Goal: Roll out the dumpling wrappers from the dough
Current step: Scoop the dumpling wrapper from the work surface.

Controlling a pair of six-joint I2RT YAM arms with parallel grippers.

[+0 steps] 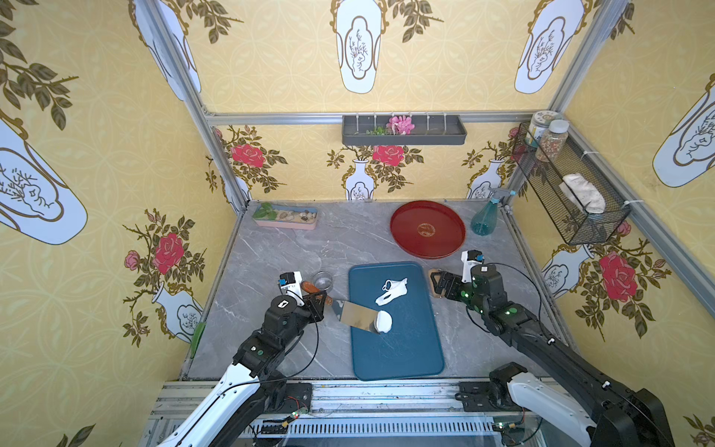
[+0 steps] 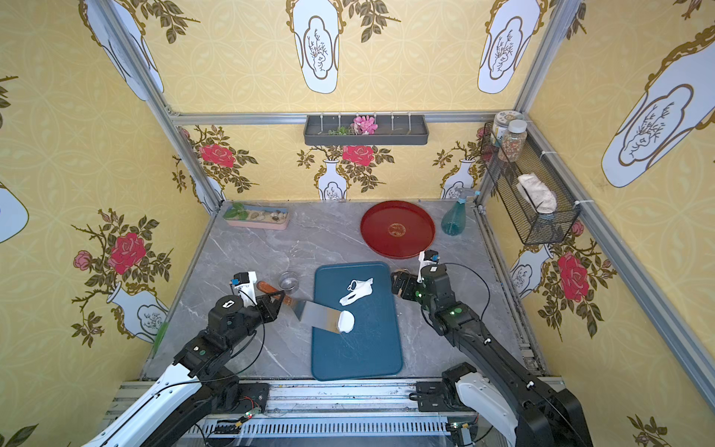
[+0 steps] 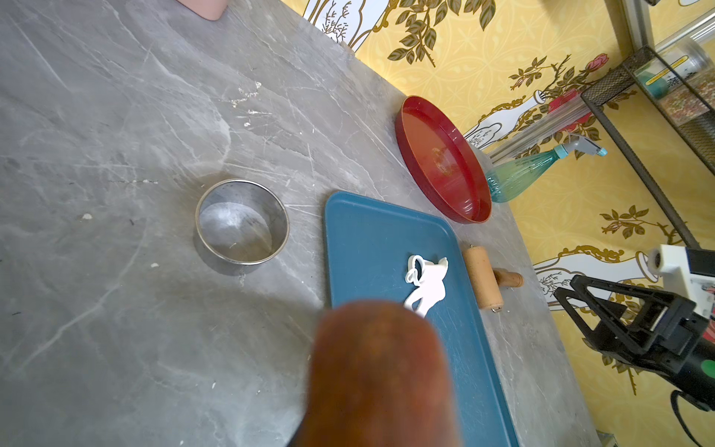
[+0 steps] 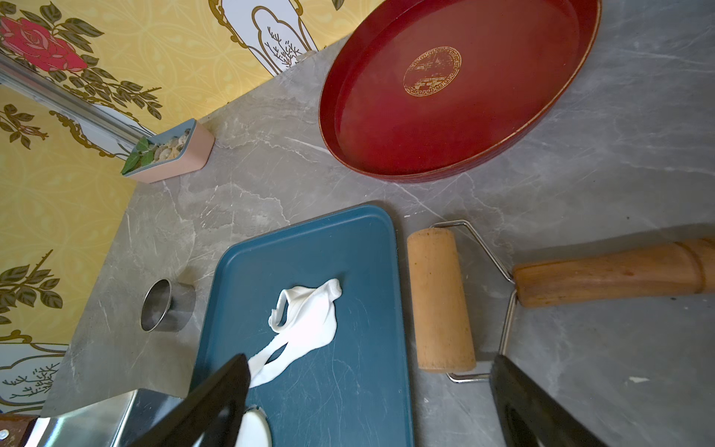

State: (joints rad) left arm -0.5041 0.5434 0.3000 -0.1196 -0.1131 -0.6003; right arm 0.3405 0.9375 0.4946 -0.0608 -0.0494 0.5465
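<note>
The left tool is clamped on the brown wooden handle of a scraper. The scraper's steel blade reaches from the counter over the left rim of the blue tray. The tray lies lengthwise by the counter's front edge, a little right of its middle.

The dumpling wrapper, a small round white disc, sits on the tray's left half, touching the blade's far edge. Both top views show it there. Whether its rim lies on the metal or only against it cannot be told.

Toward the tray's back end lies the dough scrap, ragged and looped, apart from the wrapper.

The right tool hovers with its jaws spread wide, gripping nothing, just off the tray's right rim. Beneath it, on the counter beside that rim, lies the rolling pin; its wooden roller runs parallel to the tray and its handle points away from it.

The steel ring stands on the counter left of the tray's back corner, near the scraper's handle.

A red round tray sits toward the back right corner with a teal spray bottle beside it. A pink planter rests at the back left corner.
</note>
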